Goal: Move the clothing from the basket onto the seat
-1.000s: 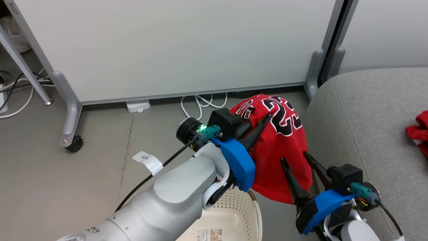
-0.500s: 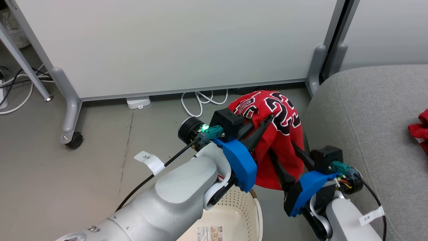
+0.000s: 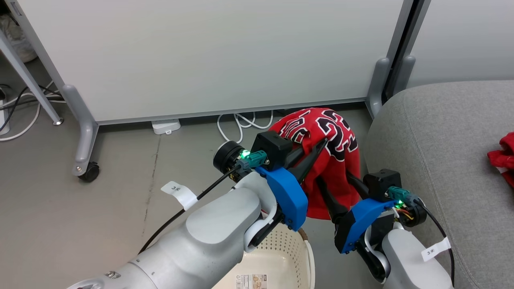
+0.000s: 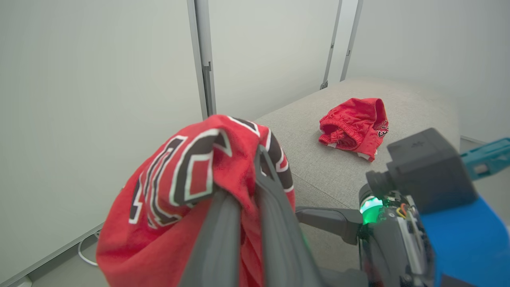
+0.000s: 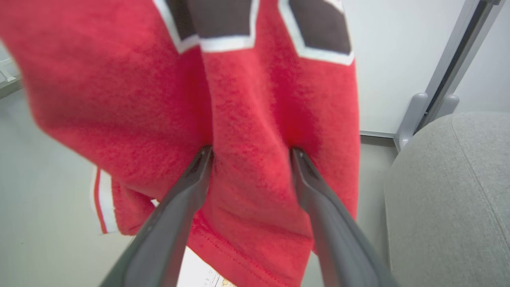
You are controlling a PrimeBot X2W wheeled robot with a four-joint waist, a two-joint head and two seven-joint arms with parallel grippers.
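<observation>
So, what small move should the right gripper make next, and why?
Probably close the right gripper: its jaws stand open with a fold of the hanging jersey between them. The left gripper is shut on its top, so a second grip may steady the carry to the seat.

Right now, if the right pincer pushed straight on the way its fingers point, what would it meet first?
The red jersey hanging from the left pincer. The right pincer is open and seems to have both fingertips against the cloth, so it would likely just push deeper into it.
</observation>
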